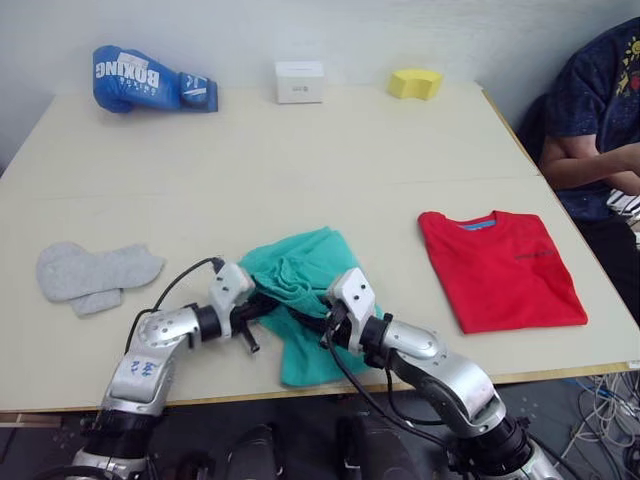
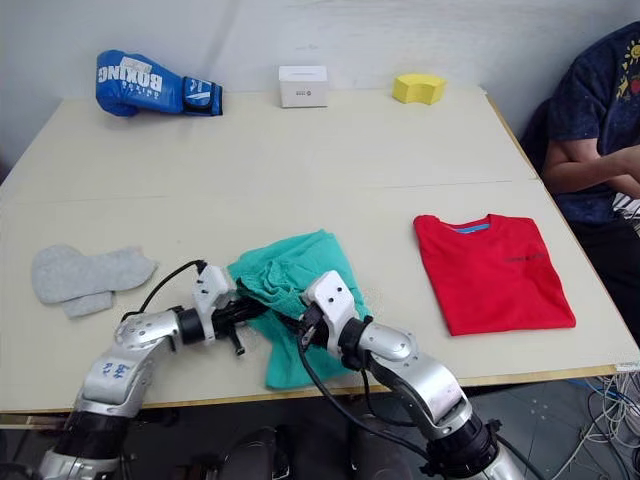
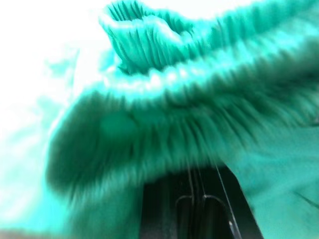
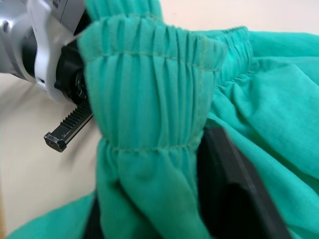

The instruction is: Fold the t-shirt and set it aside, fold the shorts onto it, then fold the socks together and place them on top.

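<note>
- Our left gripper (image 2: 243, 312) is shut under the gathered waistband of the shorts (image 1: 300, 270), at the bunched garment's left edge.
- The shorts lie crumpled at the front middle of the table (image 1: 300, 150), between our two grippers, one leg trailing toward the near edge.
- Our right gripper (image 2: 296, 326) is opening around the same waistband close by.
- The folded t-shirt (image 1: 500, 265) waits well to the right, nearer our right arm; the socks (image 1: 95, 272) sit far left.
</note>
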